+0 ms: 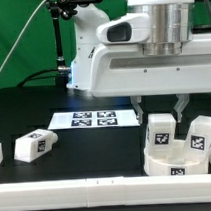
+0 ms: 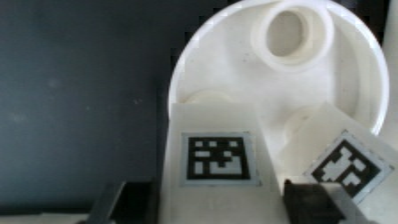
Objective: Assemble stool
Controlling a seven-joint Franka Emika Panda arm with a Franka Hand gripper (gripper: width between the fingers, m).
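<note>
arm vert., wrist pointing down over seat [image 1: 157,163], jaws open astride upright leg [image 1: 160,131], no grip

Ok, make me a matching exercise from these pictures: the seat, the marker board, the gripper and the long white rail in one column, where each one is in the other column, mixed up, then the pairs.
1. seat
2. marker board
3. gripper
4. rail

A. along the near edge of the table in the exterior view
B. fingers on either side of an upright leg
C. lying flat, mid-table
D. low at the exterior view's right, under the gripper

Pairs: 1-D, 2-C, 3-B, 4-A.
</note>
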